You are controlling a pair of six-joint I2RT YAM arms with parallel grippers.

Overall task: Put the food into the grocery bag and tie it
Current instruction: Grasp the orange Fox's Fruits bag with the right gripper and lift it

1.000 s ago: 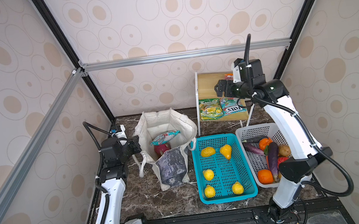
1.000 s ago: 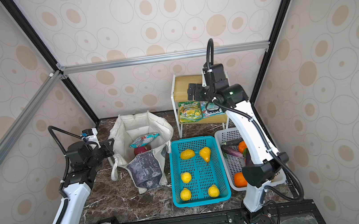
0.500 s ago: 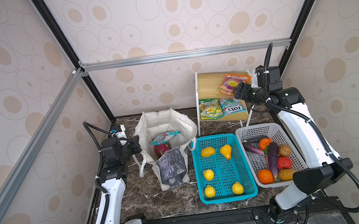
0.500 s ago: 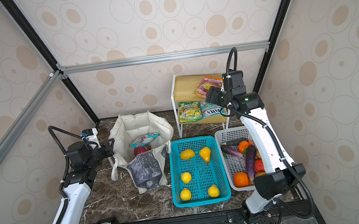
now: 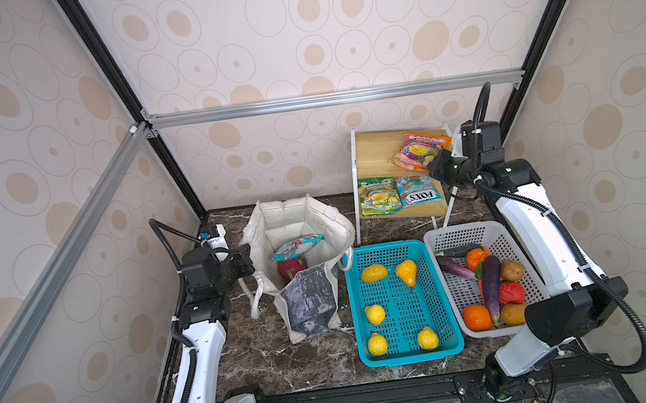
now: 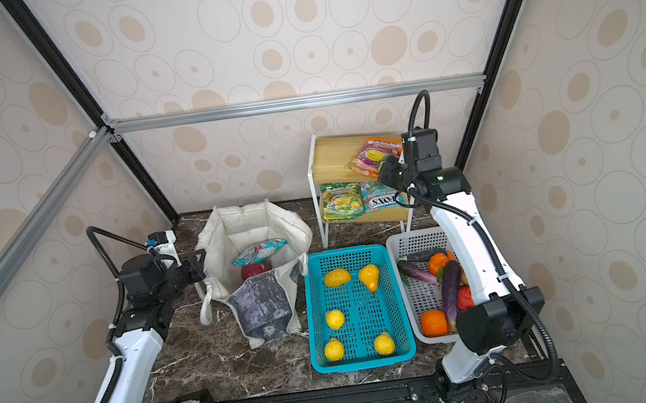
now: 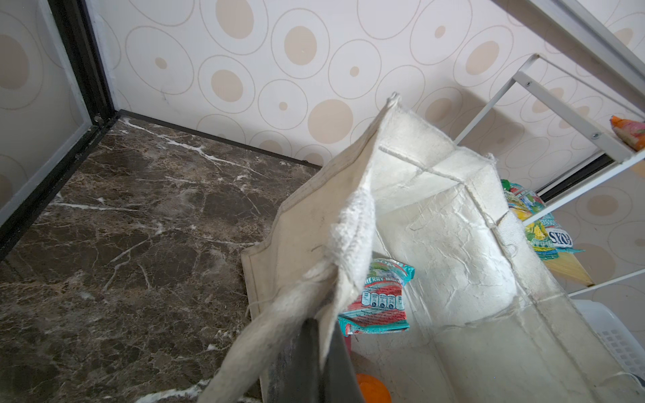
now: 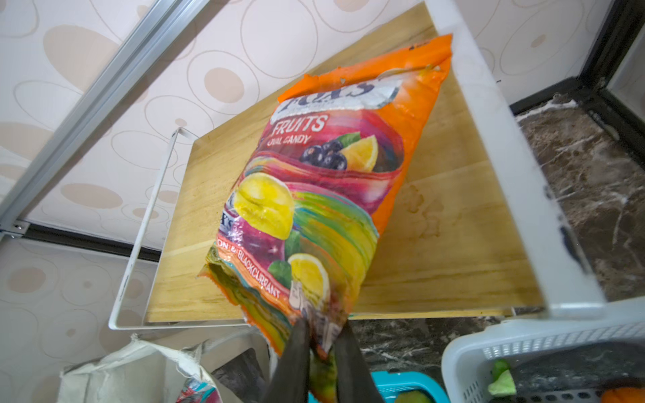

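Item, grocery bag (image 5: 294,220): it stood open on the dark marble surface (image 5: 273,359), just beside the teal basket (image 5: 452,347), with its grey print panel on the near side. Inside it you had a teal packet (image 5: 296,246) lying over a pink dragon fruit (image 5: 290,269); the left wrist view also showed something orange (image 7: 373,387) low in the bag, too cropped to name. Item, left gripper (image 7: 319,328): its jaws were together, pinching the bag's rim where a white strap handle (image 7: 279,314) joins it, and the rim was held up at that side. Item, right gripper (image 8: 323,335): it was clamped on the near edge of the orange packet (image 8: 324,195), which lay across the top board of the wooden shelf (image 5: 378,154); you could not tell whether the rest of it was resting on the board or raised off it. The lower board carried a green-and-yellow packet (image 5: 379,202) and a teal FOX'S packet (image 5: 419,197), side by side and touching. The teal basket held five yellow toy fruits (image 5: 375,314), spaced apart. The white basket (image 5: 442,234), just beside it under your right arm, held a purple eggplant (image 5: 491,286), an orange (image 5: 477,316) and other produce packed together.
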